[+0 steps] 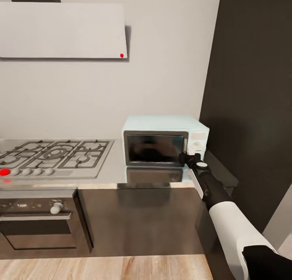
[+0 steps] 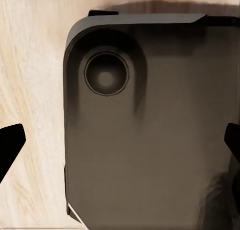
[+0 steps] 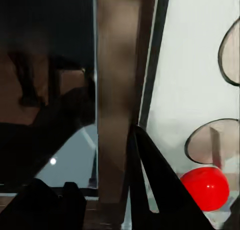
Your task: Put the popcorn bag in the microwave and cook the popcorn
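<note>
Standing on the glossy grey reflective desk [image 1: 115, 166], the small pale mint-blue microwave [image 1: 164, 141] sat in the corner against the pale wall, just beside the tall dark panel [image 1: 251, 101] on its far side, its dark glass door closed. A steel gas hob with grey grates [image 1: 54, 156] lay further along the desk, a red knob [image 1: 5, 172] at its front edge, above a dark built-in oven [image 1: 38, 221] with a white knob. A pale hood with a red dot [image 1: 63, 30] hung above. The right tool [image 1: 187, 157] met the door's edge by the white knob panel; whether it was spread or pinching could not be told. The left tool's dark fingertips [image 2: 10, 142] stood wide apart over the robot's dark base [image 2: 150, 125] and wooden floor [image 2: 30, 65].
</note>
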### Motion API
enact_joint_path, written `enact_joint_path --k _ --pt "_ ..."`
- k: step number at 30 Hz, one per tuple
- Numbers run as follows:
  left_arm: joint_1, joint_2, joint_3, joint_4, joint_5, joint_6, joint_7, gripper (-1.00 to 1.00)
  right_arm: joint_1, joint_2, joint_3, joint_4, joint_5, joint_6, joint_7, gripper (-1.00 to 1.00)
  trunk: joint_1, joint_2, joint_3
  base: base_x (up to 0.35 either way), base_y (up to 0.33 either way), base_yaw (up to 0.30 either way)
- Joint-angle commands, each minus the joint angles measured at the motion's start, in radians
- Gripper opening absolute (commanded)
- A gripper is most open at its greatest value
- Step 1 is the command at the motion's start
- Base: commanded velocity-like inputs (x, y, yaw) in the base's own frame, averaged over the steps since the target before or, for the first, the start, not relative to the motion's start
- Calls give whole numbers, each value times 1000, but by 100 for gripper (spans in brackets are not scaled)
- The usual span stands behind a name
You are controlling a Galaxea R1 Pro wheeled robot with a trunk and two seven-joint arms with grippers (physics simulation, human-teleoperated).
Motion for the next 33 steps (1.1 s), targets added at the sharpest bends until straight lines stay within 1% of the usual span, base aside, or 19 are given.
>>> enact_joint_path --k 1,6,20,21,22,25,26,29,33 --pt "-1 0 -1 0 5 -3 1 100 0 1 6 0 -25 5 8 -100 -1 0 -1 -295 68 0" --pt "-1 0 -1 0 5 -3 1 100 0 1 6 0 -25 5 8 -100 -1 0 -1 -291 98 0" --pt "-1 0 -1 0 4 -3 1 100 0 -1 5 0 -25 5 7 -100 -1 0 -1 -234 217 0" --pt "-1 1 1 -1 3 -3 1 100 0 -5 5 3 -20 1 -207 -100 0 -1 -1 0 0 0" --pt "-1 0 2 -2 3 -3 1 100 0 0 5 6 -13 -1 -205 -100 0 -1 -1 0 0 0" --pt "-1 0 3 -2 3 -3 1 100 0 4 5 6 1 -2 -204 -100 0 -1 -1 0 0 0" --pt "-1 0 3 -3 3 -3 1 100 0 5 5 6 11 -2 -216 -100 0 -1 -1 0 0 0" --pt "-1 0 4 -3 3 -3 1 100 0 6 6 6 -6 -3 -229 -100 0 -1 -1 0 0 0" --pt "-1 -1 4 -3 3 -3 1 100 0 7 5 6 -7 -3 -231 -100 0 -1 -1 0 0 0"
